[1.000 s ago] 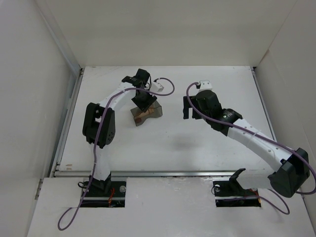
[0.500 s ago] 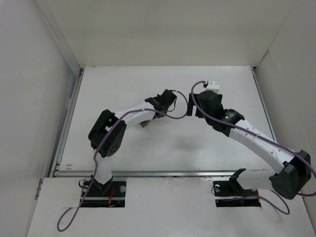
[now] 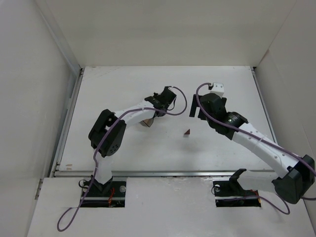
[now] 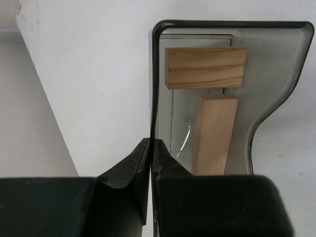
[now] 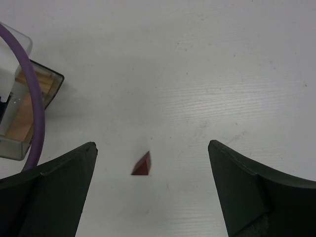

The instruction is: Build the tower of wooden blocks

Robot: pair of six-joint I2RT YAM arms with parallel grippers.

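Top cam sat high at the near side, looking down on the whole table (image 3: 163, 153) from far off. Left wrist cam was v. close, looking past its fingers (image 4: 131, 170) into the bin (image 4: 232, 22); right wrist cam hung higher, facing down on the red block (image 5: 141, 164), w/ the same bin at its left edge.

White table (image 3: 148, 153), one small reddish-brown wedge block (image 3: 186, 132) lying near centre

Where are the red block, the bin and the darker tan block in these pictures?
red block (image 5: 141, 164): right wrist view, middle of its face.
bin (image 4: 276, 74): left wrist view, bare inner wall, image right.
darker tan block (image 4: 206, 67): left wrist view, centre of its top face.
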